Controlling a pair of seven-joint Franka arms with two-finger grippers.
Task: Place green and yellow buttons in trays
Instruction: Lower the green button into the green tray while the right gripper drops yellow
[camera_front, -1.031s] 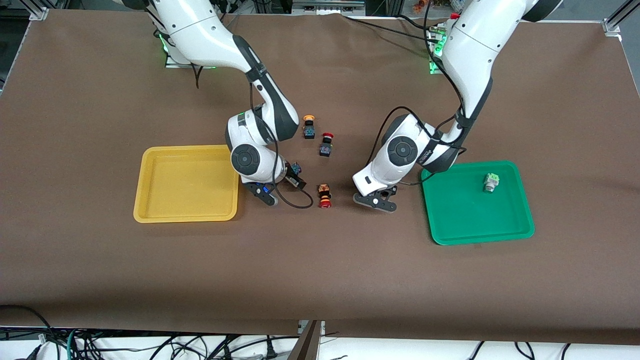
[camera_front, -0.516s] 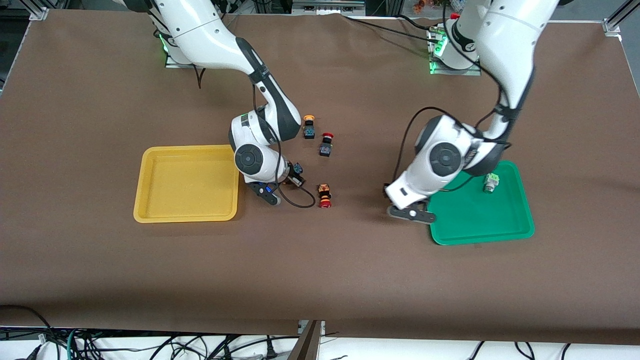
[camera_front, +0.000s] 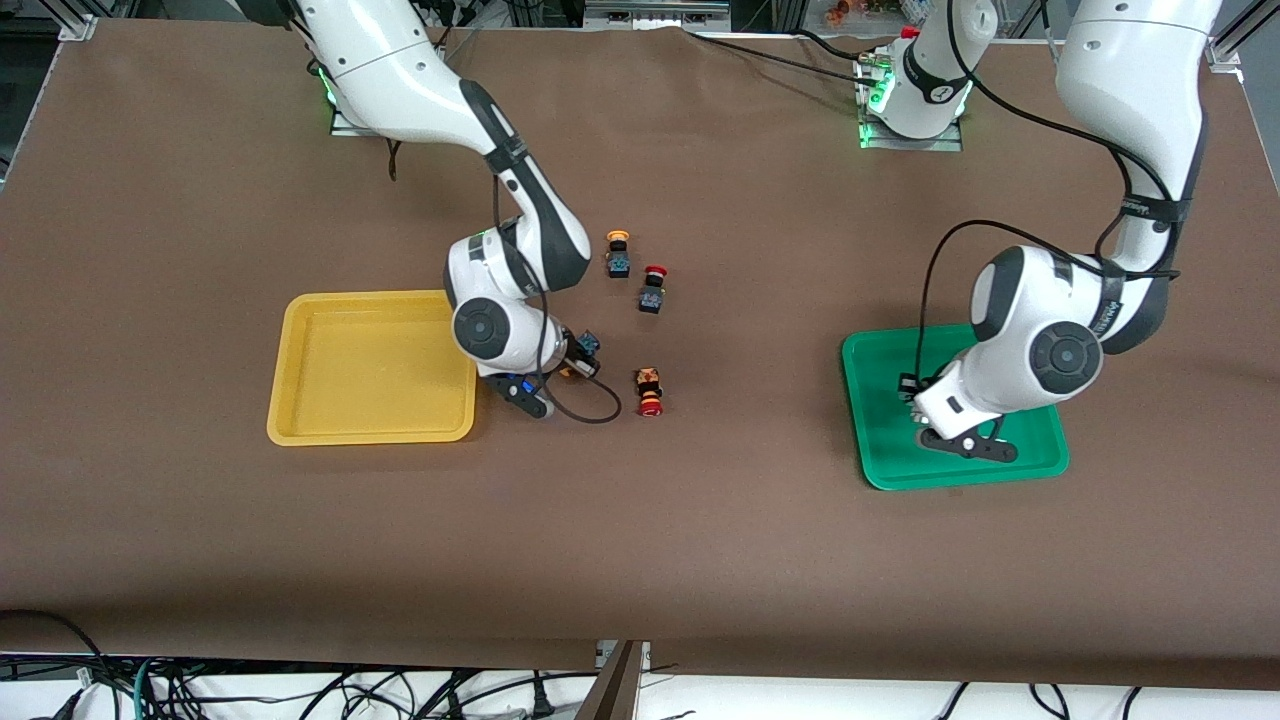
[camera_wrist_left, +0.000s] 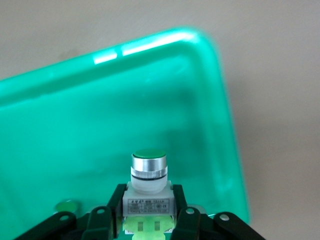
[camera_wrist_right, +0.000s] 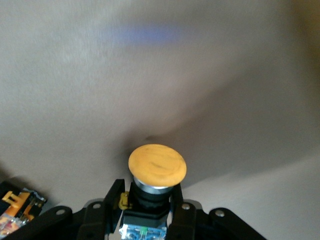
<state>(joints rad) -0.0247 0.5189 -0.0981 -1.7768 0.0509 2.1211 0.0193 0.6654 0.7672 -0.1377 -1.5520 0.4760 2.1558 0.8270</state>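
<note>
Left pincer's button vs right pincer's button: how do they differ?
The left pincer holds a green button: small flat cap, white-grey body, over the green tray.

The right pincer holds a yellow button: wide mushroom cap, dark body, over bare tabletop beside the yellow tray.

Both are gripped by the body, cap pointing away from the wrist.
</note>
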